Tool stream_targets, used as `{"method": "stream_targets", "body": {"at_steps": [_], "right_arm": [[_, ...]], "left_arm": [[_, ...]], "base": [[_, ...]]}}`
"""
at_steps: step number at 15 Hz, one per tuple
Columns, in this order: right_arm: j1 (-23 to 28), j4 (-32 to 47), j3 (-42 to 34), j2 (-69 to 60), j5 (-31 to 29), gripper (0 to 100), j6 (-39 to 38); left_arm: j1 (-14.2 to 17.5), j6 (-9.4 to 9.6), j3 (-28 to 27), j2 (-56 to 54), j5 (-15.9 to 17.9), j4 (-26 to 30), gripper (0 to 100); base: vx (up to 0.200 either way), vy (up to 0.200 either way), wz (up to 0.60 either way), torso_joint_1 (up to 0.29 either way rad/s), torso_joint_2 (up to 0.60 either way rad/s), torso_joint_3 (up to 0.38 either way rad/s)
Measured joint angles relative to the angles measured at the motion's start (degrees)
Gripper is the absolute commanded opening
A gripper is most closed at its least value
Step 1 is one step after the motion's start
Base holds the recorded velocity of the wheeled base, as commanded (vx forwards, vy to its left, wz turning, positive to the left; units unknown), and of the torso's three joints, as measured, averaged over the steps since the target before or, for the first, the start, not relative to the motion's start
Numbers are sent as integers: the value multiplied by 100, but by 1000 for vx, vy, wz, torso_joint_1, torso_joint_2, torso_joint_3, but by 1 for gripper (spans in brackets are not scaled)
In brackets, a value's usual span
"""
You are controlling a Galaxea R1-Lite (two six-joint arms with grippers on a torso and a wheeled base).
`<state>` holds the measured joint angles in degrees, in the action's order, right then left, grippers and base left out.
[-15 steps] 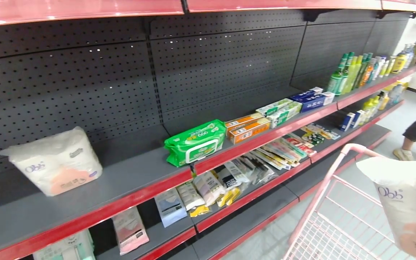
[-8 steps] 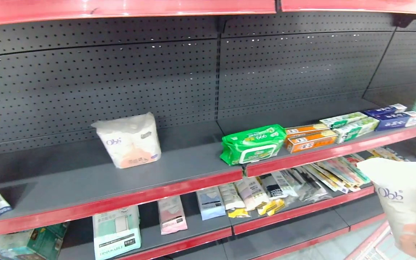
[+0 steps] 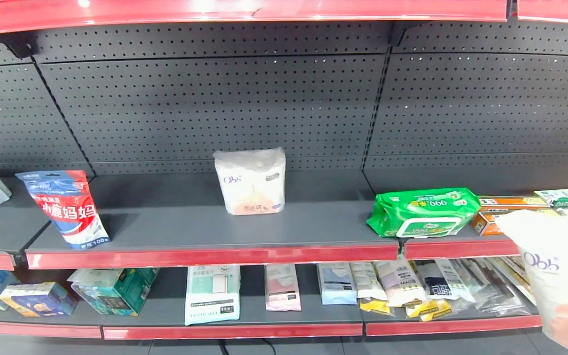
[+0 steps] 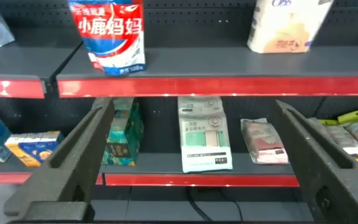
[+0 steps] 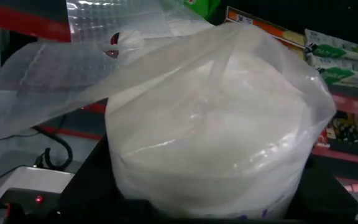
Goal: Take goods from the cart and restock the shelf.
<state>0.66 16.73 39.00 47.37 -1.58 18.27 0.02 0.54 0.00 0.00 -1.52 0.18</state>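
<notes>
Tissue pack (image 3: 555,276), a soft white bundle of rolls in thin, crinkled clear film with a loose flap at its top, sits clamped between the dark fingers of the right tool (image 5: 207,194), in front of the shelf (image 3: 205,256) and towards its right end. On that shelf's matte grey board a twin pack (image 3: 250,181) stands upright, close to the perforated back panel (image 3: 215,98). Facing the shelf's glossy red lip, the left tool (image 4: 194,109) has its coarse, foam-like fingers spread wide and holds nothing.
</notes>
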Motion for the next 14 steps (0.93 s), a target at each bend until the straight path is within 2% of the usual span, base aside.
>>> {"method": "stream_targets", "body": {"at_steps": [5,7,9,14], "right_arm": [[-11,-28,-171,-505,118,0,-210],[-55,-160,-271,-811,449,0,-319],[-63,-458,-485,-1137,908,0,-317],[2,-584,-789,-1543,552,0,-300]], "left_arm": [[0,59,0,22,33,0,100],[-5,171,-10,33,252,6,100],[-24,195,-21,115,335,11,100],[-65,204,-24,179,352,11,100]], "base": [[0,0,0,0,0,0],[0,0,0,0,0,0],[0,0,0,0,0,0],[0,0,0,0,0,0]]}}
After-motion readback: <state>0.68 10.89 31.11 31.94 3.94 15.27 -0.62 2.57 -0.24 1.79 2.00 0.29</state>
